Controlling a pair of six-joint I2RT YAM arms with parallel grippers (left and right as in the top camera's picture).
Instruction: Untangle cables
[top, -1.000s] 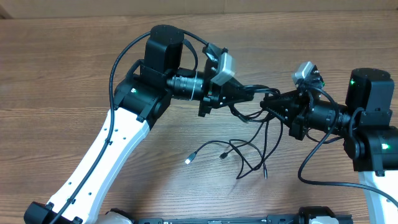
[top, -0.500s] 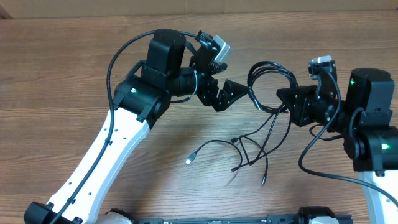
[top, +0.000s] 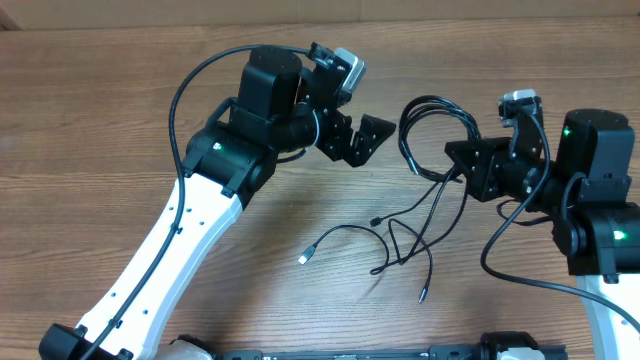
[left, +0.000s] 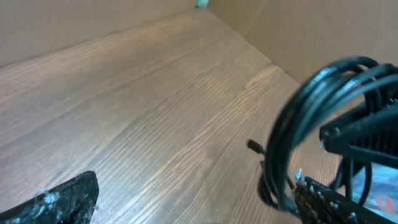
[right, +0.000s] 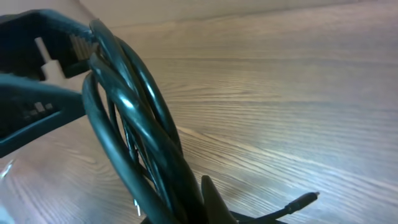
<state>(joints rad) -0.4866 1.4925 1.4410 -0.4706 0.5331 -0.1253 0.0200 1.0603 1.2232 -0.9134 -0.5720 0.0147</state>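
The cables (top: 436, 128) are a bundle of thin black cords, and my right gripper (top: 456, 161) is shut on them. A loop stands above its fingers. Loose ends trail onto the table, one ending in a silver-tipped plug (top: 301, 259). My left gripper (top: 361, 141) is open and empty, just left of the loop and apart from it. The left wrist view has the cable loop (left: 291, 140) by the right finger (left: 323, 202), with bare wood between the fingers around my left gripper (left: 193, 211). In the right wrist view the cables (right: 134, 134) fill my right gripper (right: 186, 214).
Thicker black arm cables run over the left arm (top: 205, 75) and beside the right arm base (top: 505, 275). A cardboard wall (left: 323, 31) stands at the table's far edge. Another plug (right: 303, 200) lies on the wood near the right gripper.
My left gripper has opened, let go of the cables and drawn back to the left. The right gripper has pulled the bundle to the right, and the loop now stands free.
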